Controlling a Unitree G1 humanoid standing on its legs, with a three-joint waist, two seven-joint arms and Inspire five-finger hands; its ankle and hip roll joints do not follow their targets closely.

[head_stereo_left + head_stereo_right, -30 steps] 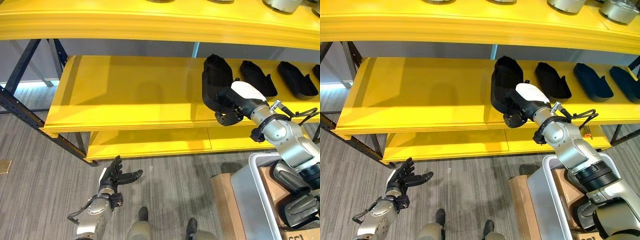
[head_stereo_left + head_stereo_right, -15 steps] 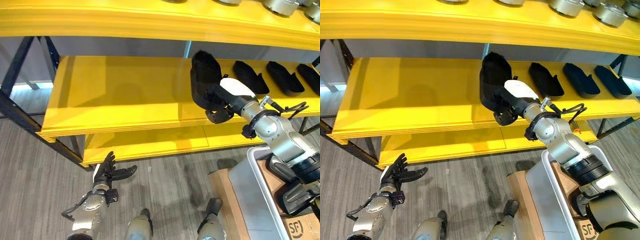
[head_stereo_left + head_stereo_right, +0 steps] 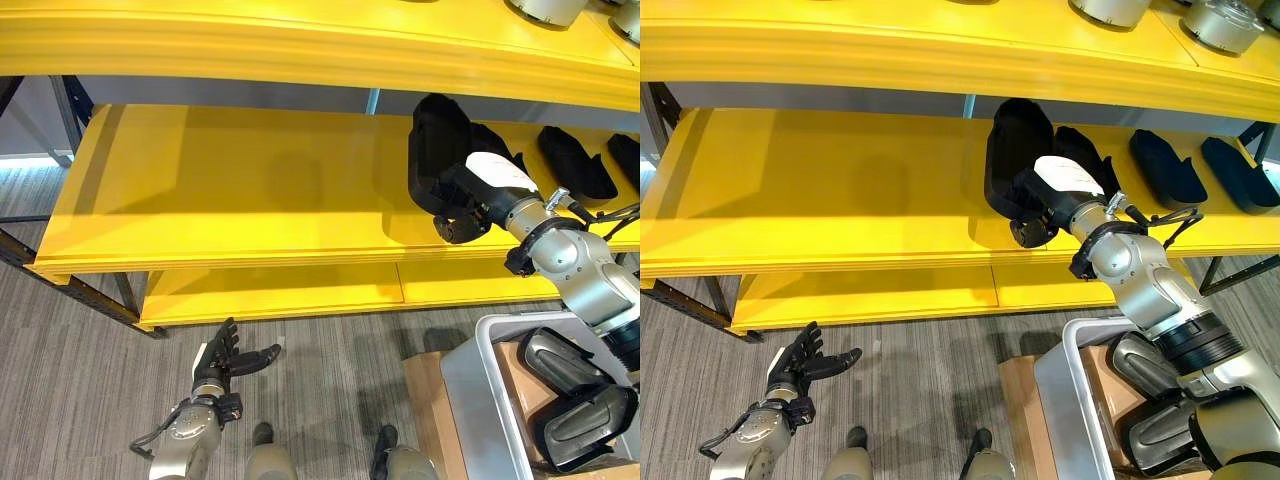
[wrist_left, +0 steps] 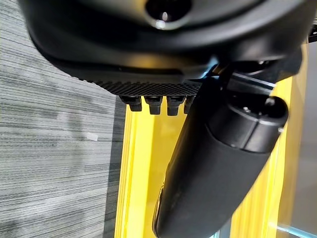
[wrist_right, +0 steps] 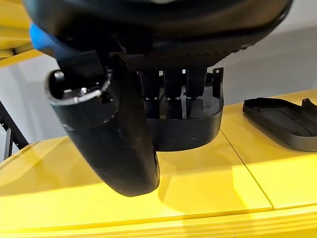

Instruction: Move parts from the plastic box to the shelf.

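Shelving [image 3: 230,190] in yellow is spanning the scene, its middle board carrying black parts [image 3: 1165,165] at the right. The grey plastic box [image 3: 470,375] is sitting bottom right. The right hand [image 3: 1045,200] is clamping a black part [image 3: 1012,150] above that board. The left hand [image 3: 222,360] is hanging spread above the floor.

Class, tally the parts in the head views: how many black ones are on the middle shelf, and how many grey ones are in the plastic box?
Black parts on middle shelf: 3, plus one in right hand
Grey parts in plastic box: 2
Total: 6
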